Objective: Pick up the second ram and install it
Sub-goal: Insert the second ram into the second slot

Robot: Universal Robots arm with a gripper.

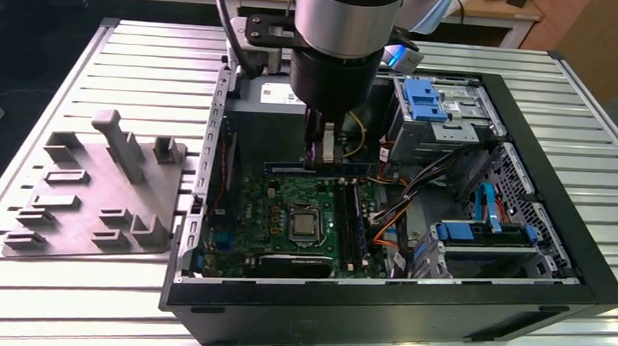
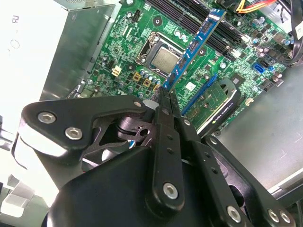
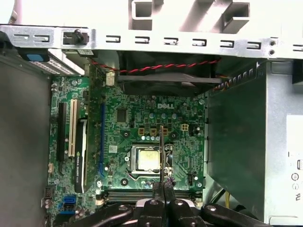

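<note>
Currently the pincer (image 2: 164,94) pinches the second ram (image 2: 193,47) over the motherboard (image 2: 118,52) inside the case (image 1: 387,305).

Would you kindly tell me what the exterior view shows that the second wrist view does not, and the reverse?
Exterior view adds: the grey fixture tray on the slatted table, the blue drive cage, and the silver arm reaching down into the open case.
Second wrist view adds: a close look at the black linkage behind the claw, screws and all.
Both share: the claw shut on the second ram, held above the green motherboard and its CPU socket.
</note>
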